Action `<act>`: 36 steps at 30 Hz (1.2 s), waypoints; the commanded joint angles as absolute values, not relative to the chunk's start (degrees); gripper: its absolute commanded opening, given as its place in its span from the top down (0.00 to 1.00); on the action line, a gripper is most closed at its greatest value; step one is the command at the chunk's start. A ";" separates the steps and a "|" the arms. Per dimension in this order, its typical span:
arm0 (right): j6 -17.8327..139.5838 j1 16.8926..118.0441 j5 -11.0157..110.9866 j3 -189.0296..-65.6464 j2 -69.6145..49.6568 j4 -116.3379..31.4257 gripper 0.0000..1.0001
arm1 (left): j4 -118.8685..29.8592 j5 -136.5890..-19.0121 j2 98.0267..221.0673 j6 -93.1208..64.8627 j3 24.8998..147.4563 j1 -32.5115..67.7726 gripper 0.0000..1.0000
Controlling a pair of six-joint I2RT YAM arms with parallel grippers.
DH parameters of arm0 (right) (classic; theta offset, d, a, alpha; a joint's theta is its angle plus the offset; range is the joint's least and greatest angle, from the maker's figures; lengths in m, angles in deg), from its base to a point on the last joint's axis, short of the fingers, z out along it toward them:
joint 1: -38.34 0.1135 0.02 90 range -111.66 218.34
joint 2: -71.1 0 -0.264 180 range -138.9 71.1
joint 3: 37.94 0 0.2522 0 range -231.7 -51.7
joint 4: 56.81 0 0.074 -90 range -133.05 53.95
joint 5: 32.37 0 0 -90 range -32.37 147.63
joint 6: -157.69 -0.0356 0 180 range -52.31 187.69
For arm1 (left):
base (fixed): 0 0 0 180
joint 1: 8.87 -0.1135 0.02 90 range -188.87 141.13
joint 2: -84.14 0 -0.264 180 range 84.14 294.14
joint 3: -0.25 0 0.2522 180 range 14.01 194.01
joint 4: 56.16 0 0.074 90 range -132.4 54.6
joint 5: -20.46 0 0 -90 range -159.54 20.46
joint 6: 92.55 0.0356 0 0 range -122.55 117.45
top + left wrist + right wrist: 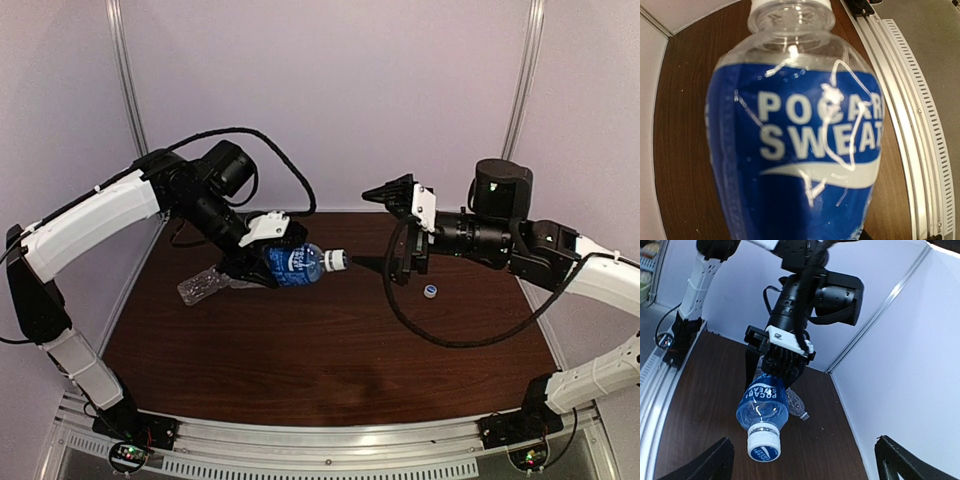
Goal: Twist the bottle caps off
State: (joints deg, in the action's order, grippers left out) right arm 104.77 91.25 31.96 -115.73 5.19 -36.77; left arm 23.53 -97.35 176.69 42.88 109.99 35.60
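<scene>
A loose cap [430, 292] lies on the table [300, 370] under the right arm, and the unlabelled bottle [205, 285] lies on its side at the left, its neck too small to read. Above them the left gripper [258, 262] clamps the labelled bottle [293, 264] level, long axis left to right. Its cap [337, 260] points right at the right gripper [362, 228], whose fingers stand spread wide just short of it, touching nothing. The label hides the left fingers from their own camera.
</scene>
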 commanded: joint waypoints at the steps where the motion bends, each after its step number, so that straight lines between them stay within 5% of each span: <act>1: 73.11 89.31 39.48 -119.86 1.25 -40.20 0.00 | 19.40 -93.31 175.39 39.22 111.46 35.43 0.61; 9: 35.56 83.14 24.66 -124.11 -6.38 -42.06 0.07 | 14.75 -87.32 174.68 35.18 114.24 34.21 0.61; 17: 33.25 82.81 18.08 -123.64 -7.92 -40.09 0.26 | 13.71 -85.82 173.45 34.81 113.46 34.10 0.61; 27: 35.18 82.56 20.17 -125.88 -11.18 -36.68 0.27 | 13.93 -86.94 173.11 35.05 113.31 34.11 0.61; 33: 35.04 82.38 18.72 -125.87 -11.34 -38.27 0.46 | 13.94 -87.16 172.89 35.38 112.45 34.10 0.61; 36: 35.17 82.15 18.61 -125.49 -11.02 -38.39 0.41 | 13.94 -87.42 172.90 35.57 112.20 34.11 0.61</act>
